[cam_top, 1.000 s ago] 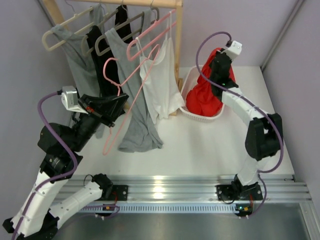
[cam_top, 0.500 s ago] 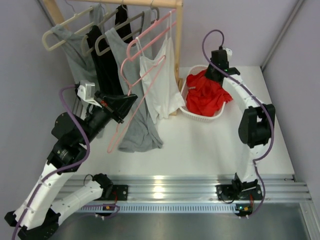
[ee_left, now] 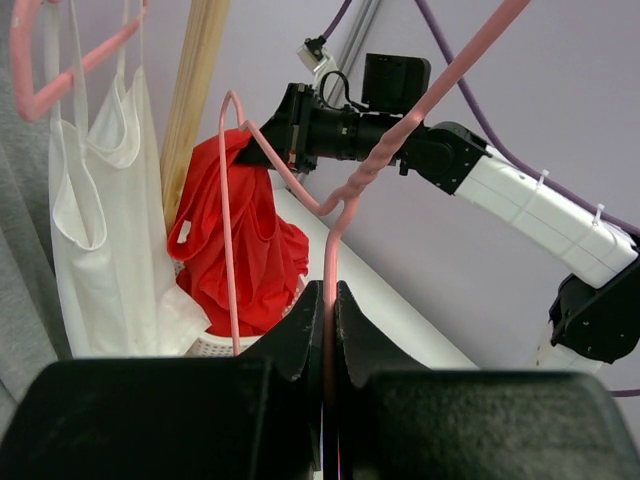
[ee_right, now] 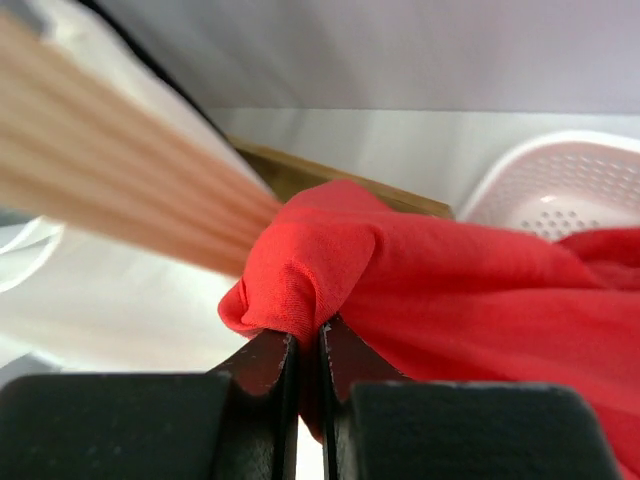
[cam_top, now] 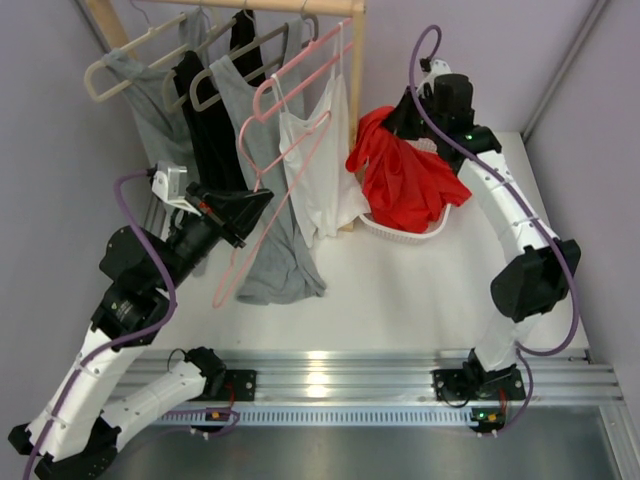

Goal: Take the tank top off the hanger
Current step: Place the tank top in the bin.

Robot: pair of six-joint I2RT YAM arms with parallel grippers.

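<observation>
While the left gripper (ee_left: 328,300) clamps one thin pink hanger (ee_left: 352,188), the right gripper (ee_right: 305,340) pinches one soft, crumpled red tank top (ee_right: 450,280) — far right.

The tank top (cam_top: 405,190) is matt red cloth, the hanger (ee_left: 329,250) smooth pink plastic, the rack (ee_left: 196,90) bare wood.

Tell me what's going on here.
The left end effector is shut on the neck of a pink hanger, which looks bare, in front of the clothes rack. The right end effector pinches a red tank top, holding its upper part above the white basket while the rest lies in it. The top appears off the hanger.
</observation>
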